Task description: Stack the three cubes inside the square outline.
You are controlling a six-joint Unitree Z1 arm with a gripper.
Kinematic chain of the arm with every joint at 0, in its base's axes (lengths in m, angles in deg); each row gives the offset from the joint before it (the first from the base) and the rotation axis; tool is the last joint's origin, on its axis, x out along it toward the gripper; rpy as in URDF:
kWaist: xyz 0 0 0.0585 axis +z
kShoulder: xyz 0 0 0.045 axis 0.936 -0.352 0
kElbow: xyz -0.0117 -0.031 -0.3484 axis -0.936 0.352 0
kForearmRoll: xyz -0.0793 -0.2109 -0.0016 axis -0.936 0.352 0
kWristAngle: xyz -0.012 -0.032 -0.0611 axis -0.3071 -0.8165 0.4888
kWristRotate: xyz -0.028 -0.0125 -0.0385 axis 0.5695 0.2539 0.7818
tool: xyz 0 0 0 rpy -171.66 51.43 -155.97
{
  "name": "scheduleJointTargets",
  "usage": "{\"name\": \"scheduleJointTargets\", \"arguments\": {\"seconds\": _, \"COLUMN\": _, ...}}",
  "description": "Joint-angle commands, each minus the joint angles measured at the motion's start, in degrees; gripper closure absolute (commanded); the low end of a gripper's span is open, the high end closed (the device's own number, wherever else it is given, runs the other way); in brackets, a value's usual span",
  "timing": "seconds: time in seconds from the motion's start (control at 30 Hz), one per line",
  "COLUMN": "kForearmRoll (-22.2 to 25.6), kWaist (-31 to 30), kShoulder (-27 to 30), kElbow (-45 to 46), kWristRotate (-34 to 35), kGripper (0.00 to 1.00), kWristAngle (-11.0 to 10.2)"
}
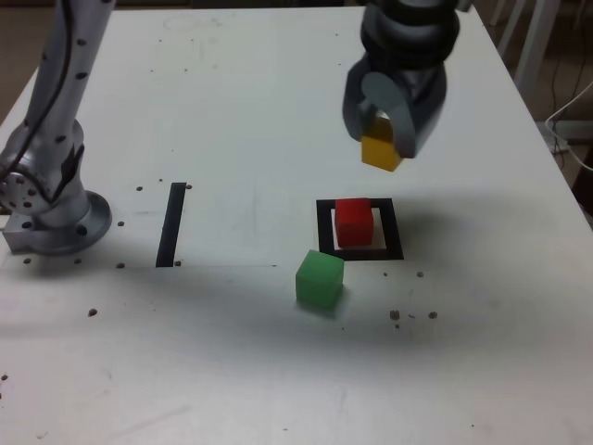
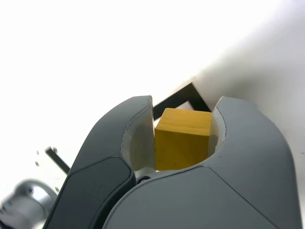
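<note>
Tool (image 1: 384,139) clamped on the yellow cube (image 1: 382,151), I hold it above and behind the square outline (image 1: 360,229); gripped on opposite flat faces, it looks light, rigid, possibly slippery.

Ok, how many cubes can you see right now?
3. The red cube sits inside the square outline, the green cube lies on the table just outside it, and the yellow cube hangs in the claw.

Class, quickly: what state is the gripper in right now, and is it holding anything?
Gripper: shut on the yellow cube, held in the air above the table.
</note>
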Motion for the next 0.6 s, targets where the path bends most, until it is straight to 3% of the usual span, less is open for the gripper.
{"name": "scheduleJointTargets", "arguments": {"seconds": 0.0, "kForearmRoll": 0.38, "kWaist": 0.18, "kShoulder": 1.22, "kElbow": 0.99, "kWristRotate": 3.08, "kGripper": 0.76, "kWristAngle": 0.96}}
{"name": "scheduleJointTargets", "arguments": {"seconds": 0.27, "kForearmRoll": 0.37, "kWaist": 0.18, "kShoulder": 3.74, "kElbow": 5.66, "kWristRotate": 17.28, "kGripper": 0.76, "kWristAngle": 5.81}}
{"name": "scheduleJointTargets", "arguments": {"seconds": 0.57, "kForearmRoll": 0.49, "kWaist": 0.18, "kShoulder": 4.19, "kElbow": 6.57, "kWristRotate": 25.07, "kGripper": 0.76, "kWristAngle": 8.47}}
